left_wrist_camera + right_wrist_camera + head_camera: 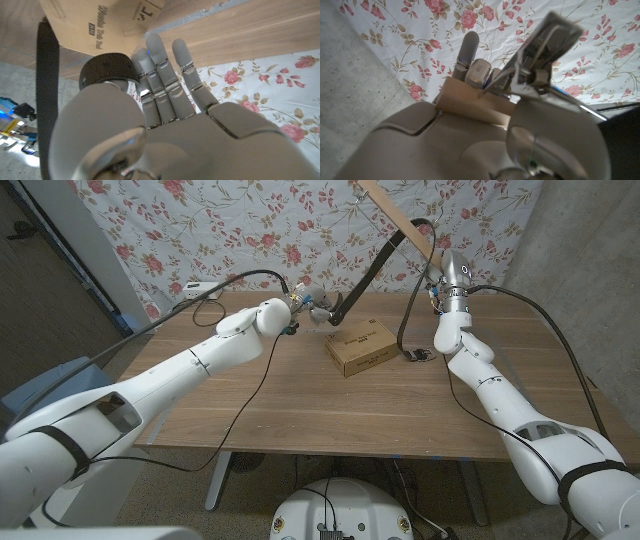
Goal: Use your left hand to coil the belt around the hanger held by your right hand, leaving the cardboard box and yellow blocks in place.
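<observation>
Head view. My right hand (447, 272) is raised above the far right part of the brown wooden desk (300, 405) and grasps a pale wooden clothes hanger (400, 213), whose bar slants up and away toward the flowered cloth backdrop (200, 230). A black belt (375, 265) is draped over the hanger beside that hand: one run drops in a taut diagonal to my left hand (318, 310), and the other hangs down to the desk just right of the brown cardboard box (361, 346), where its end lies. My left hand is held above the far middle of the desk, just left of the box, with the belt's lower end at its fingers.

Left wrist view. The palm of my left hand (165, 125) shows with straight fingers (160, 65) pointing toward the printed side of the cardboard box (95, 25). The belt passes along the thumb side as a flat black strip (47, 90), with a black coil beside the thumb; the hold itself is hidden, so I cannot tell whether the hand is clenched on it.

Right wrist view. My right hand (485, 110) has its fingers (466, 50) curled over the hanger's wooden bar (470, 102), against the flowered cloth.
</observation>
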